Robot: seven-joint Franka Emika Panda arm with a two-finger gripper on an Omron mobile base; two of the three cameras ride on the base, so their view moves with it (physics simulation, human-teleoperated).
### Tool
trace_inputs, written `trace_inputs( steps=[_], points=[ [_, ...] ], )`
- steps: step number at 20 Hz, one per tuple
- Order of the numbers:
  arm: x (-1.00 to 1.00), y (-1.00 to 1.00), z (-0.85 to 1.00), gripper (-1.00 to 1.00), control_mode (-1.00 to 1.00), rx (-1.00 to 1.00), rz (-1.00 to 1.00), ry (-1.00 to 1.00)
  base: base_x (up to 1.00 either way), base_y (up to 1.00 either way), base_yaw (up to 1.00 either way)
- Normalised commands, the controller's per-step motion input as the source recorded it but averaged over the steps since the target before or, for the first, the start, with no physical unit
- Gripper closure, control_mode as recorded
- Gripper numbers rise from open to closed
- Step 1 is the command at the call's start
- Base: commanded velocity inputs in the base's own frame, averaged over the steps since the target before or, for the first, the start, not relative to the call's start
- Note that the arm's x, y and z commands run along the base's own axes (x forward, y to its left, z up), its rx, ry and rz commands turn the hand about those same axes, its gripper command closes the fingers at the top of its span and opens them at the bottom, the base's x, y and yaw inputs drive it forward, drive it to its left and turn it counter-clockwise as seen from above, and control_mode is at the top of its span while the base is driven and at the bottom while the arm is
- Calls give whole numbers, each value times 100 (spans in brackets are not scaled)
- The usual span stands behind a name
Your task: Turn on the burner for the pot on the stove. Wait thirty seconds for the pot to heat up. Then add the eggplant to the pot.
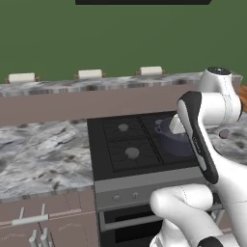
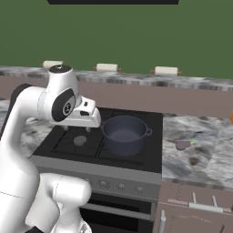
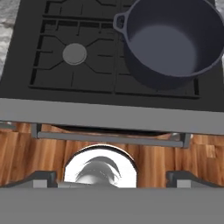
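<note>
In the right base view we see the pot [image 2: 125, 134] on the stove [image 2: 68, 143], on its front right burner, near the middle of the frame. The eggplant [image 2: 183, 145] lies on the counter [image 2: 200, 132] to the right of the stove, well apart from the pot. Our arm [image 2: 54, 102] hangs over the stove's left half, left of the pot. In the hand view we find the pot [image 3: 173, 41] at the upper right, with a bare burner [image 3: 74, 54] to its left.

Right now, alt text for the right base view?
An empty dark pot sits on the front right burner of a black stove, with the white robot arm reaching over the left burners. A small purple eggplant lies on the marble counter to the right.
</note>
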Motion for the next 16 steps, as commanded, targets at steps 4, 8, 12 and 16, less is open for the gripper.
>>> trace_inputs(
  steps=[4,8,12,16],
  points=[
    [-23,-36,-3,-100,-100,0,0,-2,0,0,0],
    [-20,-44,-8,-100,-100,0,0,0,0,0,0],
    [-26,-53,-24,-100,-100,0,0,0,0,0,0],
    [-28,-57,-46,-100,-100,0,0,2,0,0,0]
  ],
)
